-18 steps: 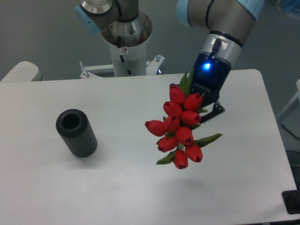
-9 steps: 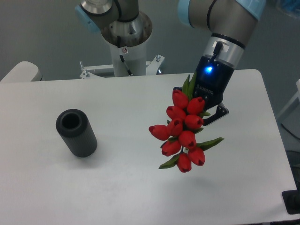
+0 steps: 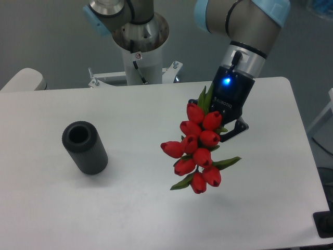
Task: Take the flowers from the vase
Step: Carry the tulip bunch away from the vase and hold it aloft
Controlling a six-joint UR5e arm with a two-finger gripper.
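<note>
We have the flowers [image 3: 197, 152] hanging in the air over the right half of the bench [image 3: 130, 208], buds pointing down and toward the camera, well apart from the vase [image 3: 84, 147], which stands alone on the left with its round hole showing nothing inside. The gripper [image 3: 221, 127] sits behind the upper end of the bunch, and since nothing else supports the tulips we judge it to be pinching their stem end; the fingers themselves are mostly hidden by buds and leaves, so we cannot see the contact itself. A blue light glows on the gripper body.

We judge the bunch light and soft: thin stems that bend, buds that bruise or snap if squeezed, leaves that slip. The sound place to hold is low on the gathered stems, never on the red heads. The bunch droops at a slant from the hold, so we would move it gently to keep it from swinging or sliding out
</note>
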